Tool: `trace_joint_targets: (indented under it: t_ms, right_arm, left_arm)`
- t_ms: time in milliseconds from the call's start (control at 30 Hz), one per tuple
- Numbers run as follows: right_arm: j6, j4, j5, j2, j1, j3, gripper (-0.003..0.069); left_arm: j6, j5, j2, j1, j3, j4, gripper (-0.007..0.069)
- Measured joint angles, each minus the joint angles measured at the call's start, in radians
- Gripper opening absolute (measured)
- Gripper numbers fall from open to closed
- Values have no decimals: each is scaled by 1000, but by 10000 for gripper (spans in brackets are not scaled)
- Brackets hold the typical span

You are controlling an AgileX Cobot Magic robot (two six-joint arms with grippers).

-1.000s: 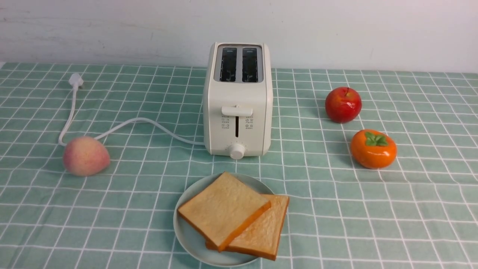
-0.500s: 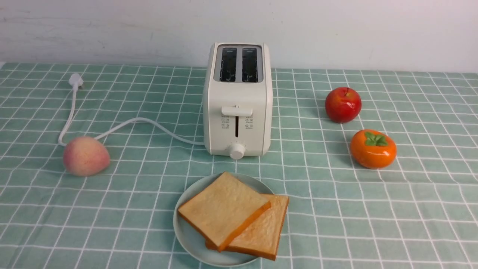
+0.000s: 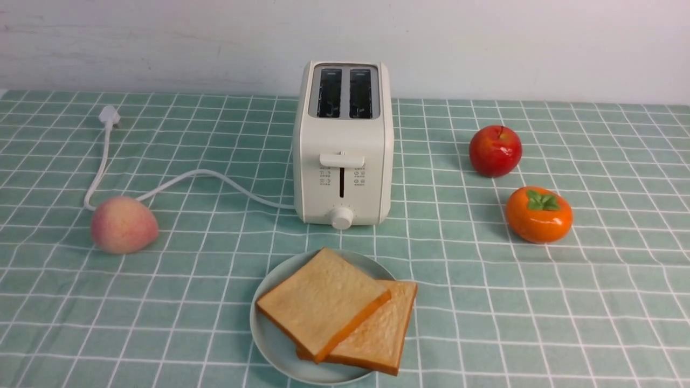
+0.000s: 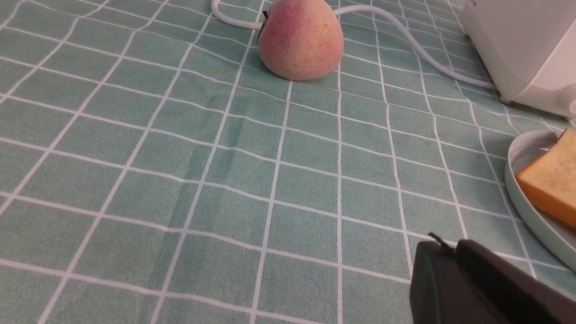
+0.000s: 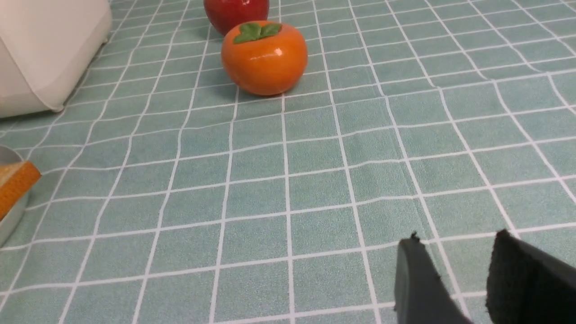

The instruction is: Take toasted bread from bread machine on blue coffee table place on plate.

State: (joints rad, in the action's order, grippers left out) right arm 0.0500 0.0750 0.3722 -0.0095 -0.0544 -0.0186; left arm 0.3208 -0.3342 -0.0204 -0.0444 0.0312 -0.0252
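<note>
Two slices of toasted bread lie overlapped on the plate (image 3: 268, 345) near the front edge of the blue coffee table (image 3: 539, 307): the upper slice (image 3: 323, 299) rests on the lower slice (image 3: 385, 334). The bread machine (image 3: 343, 145) stands behind the plate, both slots empty and dark. Neither gripper shows in the front view. In the left wrist view my left gripper (image 4: 445, 245) is shut and empty, low over the cloth beside the plate (image 4: 522, 189) and a toast corner (image 4: 551, 180). In the right wrist view my right gripper (image 5: 456, 238) is open and empty over bare cloth.
A peach (image 3: 124, 224) lies at the left by the toaster's white cord (image 3: 205, 175). A red apple (image 3: 495, 151) and an orange persimmon (image 3: 539, 214) sit at the right. A pale wall runs behind the table.
</note>
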Motion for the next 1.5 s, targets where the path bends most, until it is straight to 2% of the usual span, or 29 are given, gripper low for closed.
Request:
trace_joint_targets:
  t_ms: [1500]
  right_arm:
    - [0,-4,5,0,0,1,239]
  left_arm:
    - [1,-7,-1,0,0,0,74]
